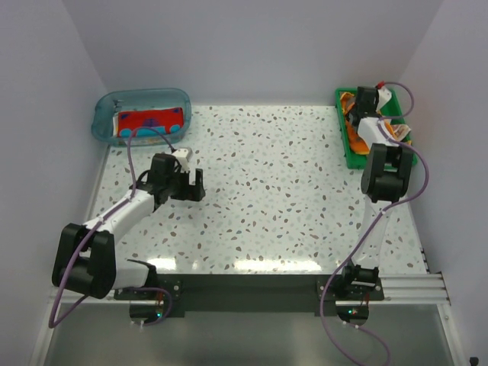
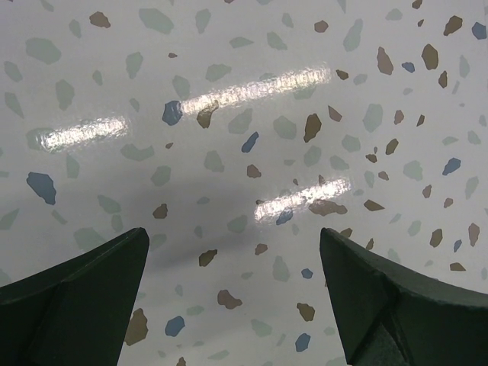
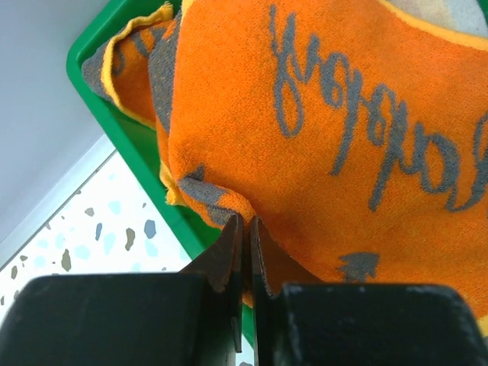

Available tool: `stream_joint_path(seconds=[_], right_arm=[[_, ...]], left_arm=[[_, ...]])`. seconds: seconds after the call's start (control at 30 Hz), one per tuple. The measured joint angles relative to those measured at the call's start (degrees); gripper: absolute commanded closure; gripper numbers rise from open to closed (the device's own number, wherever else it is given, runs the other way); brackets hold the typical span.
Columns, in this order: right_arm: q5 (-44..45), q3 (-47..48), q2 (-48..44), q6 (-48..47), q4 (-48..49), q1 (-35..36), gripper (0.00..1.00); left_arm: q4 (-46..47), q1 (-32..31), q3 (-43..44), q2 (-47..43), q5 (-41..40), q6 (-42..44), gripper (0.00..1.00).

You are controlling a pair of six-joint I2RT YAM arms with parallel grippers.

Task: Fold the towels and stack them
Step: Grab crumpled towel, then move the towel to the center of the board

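Observation:
An orange towel (image 3: 343, 114) with grey lettering lies bunched in the green tray (image 3: 126, 126) at the far right of the table. My right gripper (image 3: 246, 221) is over the tray and shut on a folded edge of this towel. In the top view the right gripper (image 1: 367, 101) covers most of the pile of towels (image 1: 353, 131). A red towel with blue print (image 1: 150, 120) lies in the clear blue tub (image 1: 141, 103) at the far left. My left gripper (image 1: 197, 185) is open and empty over bare table, its fingers (image 2: 84, 297) wide apart.
The speckled white table (image 1: 267, 191) runs between tub and tray. Grey walls close in the back and both sides. The green tray's near rim (image 1: 358, 162) sits close to the right arm's elbow. Only tabletop (image 2: 244, 137) shows under the left gripper.

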Motion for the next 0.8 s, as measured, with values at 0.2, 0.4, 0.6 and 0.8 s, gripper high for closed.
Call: stream_joint_path(seconds=[0.2,0.4,0.6,0.8], right_arm=[[-1.8,-1.8,-2.4,-2.7,-0.1,0.7,1.0],[-3.1,-4.2,-12.9,-8.3,-3.3,5.7,1.0],[-6.7,-11.3,-29.9,-13.0,-7.9,22.3,1.0],[-15.4,-32.9,-39.5,-12.8,-14.3,44.0,0.75]], left_arm=[[0.0,0.0,0.0,0.0,0.0,0.0,0.0],[0.0,0.0,0.0,-0.1,-0.3,-0.3,0.0],[0.0,0.0,0.0,-1.8,-1.8,-1.7,0.0],[-0.1,0.0,0.1,-4.1,-3.7,-3.3,0.0]])
